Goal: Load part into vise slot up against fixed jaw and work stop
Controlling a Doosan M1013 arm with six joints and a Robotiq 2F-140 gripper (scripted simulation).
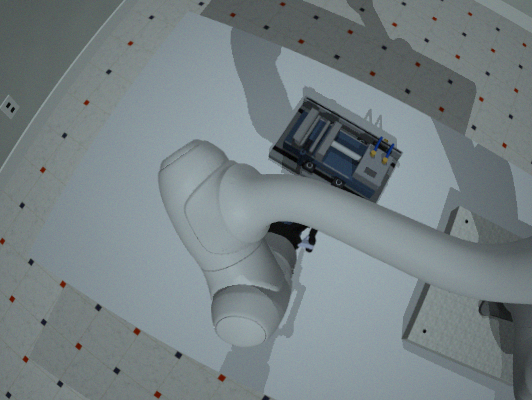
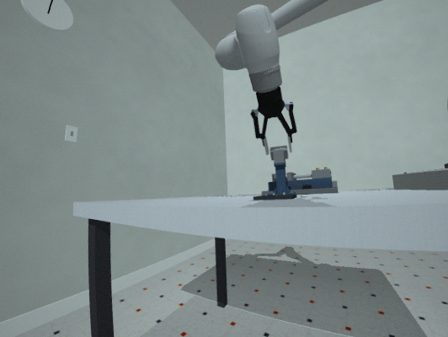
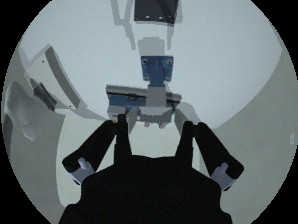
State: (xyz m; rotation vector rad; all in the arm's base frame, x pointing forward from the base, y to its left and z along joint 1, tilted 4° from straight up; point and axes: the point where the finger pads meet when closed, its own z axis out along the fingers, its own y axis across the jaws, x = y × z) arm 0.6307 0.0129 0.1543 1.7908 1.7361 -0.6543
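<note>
exterior view, left to right: the table edge fills the lower left; at centre the gripper hangs with its fingers spread, gripping nothing, tips flanking the part, which rests in the blue v-block. the vise sits just right, behind. risk: a fingertip brushing the part on withdrawal could tip it off the v-block.

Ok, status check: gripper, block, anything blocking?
Gripper open, holding nothing, above the stand. Block resting in the V-block. Vise open, unloaded. Nothing visible in the way.
</note>
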